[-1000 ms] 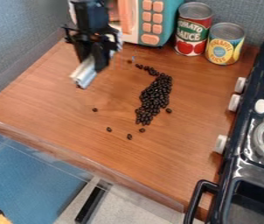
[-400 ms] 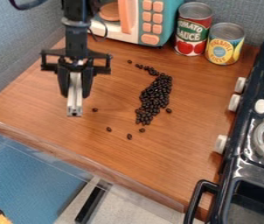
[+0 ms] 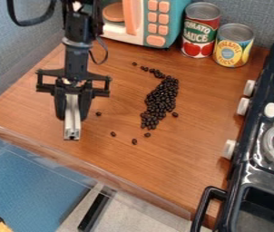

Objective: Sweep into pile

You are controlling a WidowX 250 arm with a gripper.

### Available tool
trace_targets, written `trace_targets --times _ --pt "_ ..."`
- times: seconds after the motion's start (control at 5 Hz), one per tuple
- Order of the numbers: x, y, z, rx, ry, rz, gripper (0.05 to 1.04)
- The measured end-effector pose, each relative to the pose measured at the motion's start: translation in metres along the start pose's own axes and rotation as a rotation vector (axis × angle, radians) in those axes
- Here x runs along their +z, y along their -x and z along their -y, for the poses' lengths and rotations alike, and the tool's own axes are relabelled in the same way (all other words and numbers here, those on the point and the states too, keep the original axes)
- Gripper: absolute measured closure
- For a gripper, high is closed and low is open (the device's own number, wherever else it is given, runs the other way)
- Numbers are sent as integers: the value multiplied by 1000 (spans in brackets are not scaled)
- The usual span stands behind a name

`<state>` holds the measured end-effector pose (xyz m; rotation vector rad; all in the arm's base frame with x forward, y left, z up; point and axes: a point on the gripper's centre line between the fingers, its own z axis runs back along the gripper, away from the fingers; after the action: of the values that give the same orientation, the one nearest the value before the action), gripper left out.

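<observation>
My black gripper [image 3: 72, 112] hangs over the left part of the wooden counter, shut on a pale metal bar [image 3: 72, 122] that points down toward the front edge. Right of it, an elongated pile of dark beans [image 3: 159, 102] runs from upper to lower, with a thin tail at its upper left. Several beans lie apart: one [image 3: 99, 113] just right of the gripper, others [image 3: 113, 134] nearer the front, and one [image 3: 175, 114] close to the pile's right side. The bar is left of all these beans.
A toy microwave [image 3: 156, 22] stands at the back, beside a tomato sauce can [image 3: 200, 31] and a pineapple can [image 3: 232, 45]. The toy stove [image 3: 248, 167] borders the counter on the right, with knobs facing the beans. The counter's front edge [image 3: 91, 167] slants across below.
The gripper has come forward and slightly left with the metal bar, from near the microwave to the counter's left front. The beans lie as before.
</observation>
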<state>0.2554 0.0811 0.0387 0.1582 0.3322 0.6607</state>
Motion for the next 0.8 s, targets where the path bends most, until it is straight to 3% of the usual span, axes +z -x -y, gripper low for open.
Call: trace_targets --times 0.4,0.8 --pt "-27 24 -7 6 -39 -95 700" --pt "-39 29 7 6 6 -68 700"
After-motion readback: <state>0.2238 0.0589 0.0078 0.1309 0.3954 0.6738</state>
